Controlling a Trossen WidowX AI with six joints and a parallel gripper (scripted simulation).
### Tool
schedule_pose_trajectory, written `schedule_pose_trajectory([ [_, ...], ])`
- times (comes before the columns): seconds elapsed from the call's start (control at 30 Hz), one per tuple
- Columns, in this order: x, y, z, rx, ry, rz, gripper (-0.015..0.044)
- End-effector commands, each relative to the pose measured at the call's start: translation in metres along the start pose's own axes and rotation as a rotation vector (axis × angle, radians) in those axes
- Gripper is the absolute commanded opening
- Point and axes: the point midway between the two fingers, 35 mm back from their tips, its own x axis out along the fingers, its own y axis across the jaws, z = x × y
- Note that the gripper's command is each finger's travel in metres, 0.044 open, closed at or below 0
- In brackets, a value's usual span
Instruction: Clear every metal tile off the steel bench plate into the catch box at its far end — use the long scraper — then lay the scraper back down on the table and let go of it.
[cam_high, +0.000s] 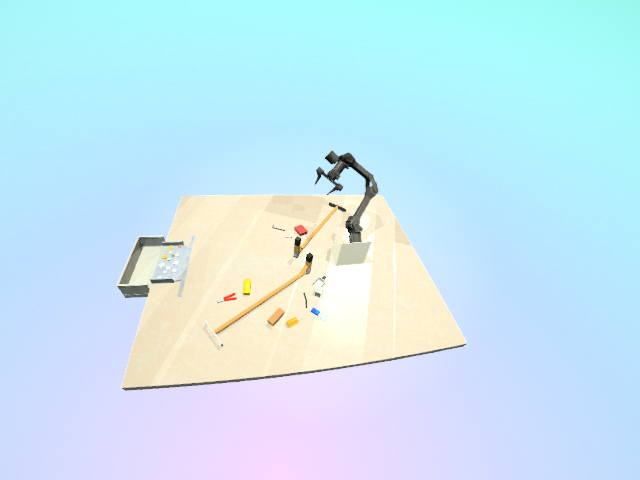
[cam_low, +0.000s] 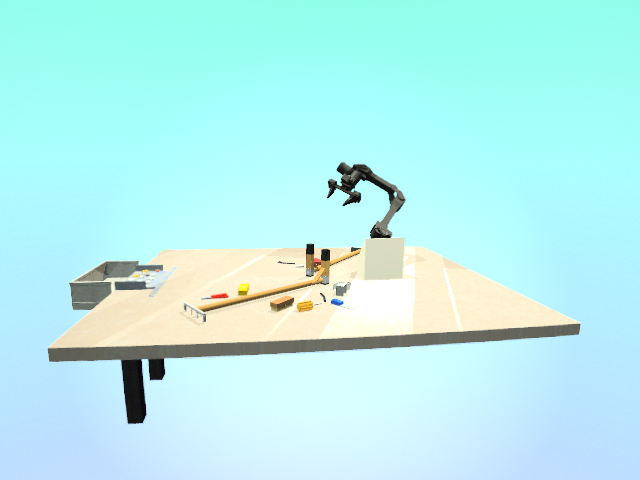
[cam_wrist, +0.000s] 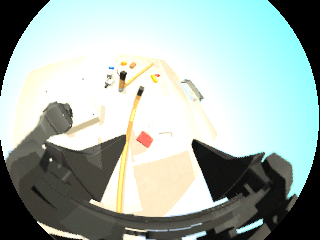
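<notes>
My gripper (cam_high: 321, 189) (cam_low: 336, 201) (cam_wrist: 159, 139) is open and empty, high above the table's back part. A long tool with a dark flat head, apparently the scraper (cam_high: 318, 228) (cam_low: 343, 257) (cam_wrist: 131, 122), lies below it with an upright black-topped grip. In the wrist view its handle passes near the left finger; its head is hidden there. A long rake with a pale toothed head (cam_high: 258, 303) (cam_low: 258, 296) lies further forward, also with an upright grip. Several small tiles (cam_high: 174, 270), pale and orange, lie on the steel plate (cam_high: 181, 262) at far left. The grey catch box (cam_high: 135, 290) (cam_low: 91, 295) (cam_wrist: 193, 90) adjoins it.
A red block (cam_high: 300, 229) (cam_wrist: 145, 139) lies beside the scraper's handle. A yellow block (cam_high: 247, 286) (cam_low: 243, 288) and red pliers (cam_high: 230, 297) lie behind the rake. A brown block (cam_high: 276, 316) (cam_low: 282, 302) and small tools lie in front. The arm stands behind a pale upright panel.
</notes>
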Motion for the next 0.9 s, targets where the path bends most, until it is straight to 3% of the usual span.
schedule_pose_trajectory([
  [0.0, 0.008, 0.0, 0.011, -0.097, -0.014, 0.034, 0.044],
  [0.87, 0.037, 0.012, 0.081, -0.636, -0.111, 0.161, 0.044],
])
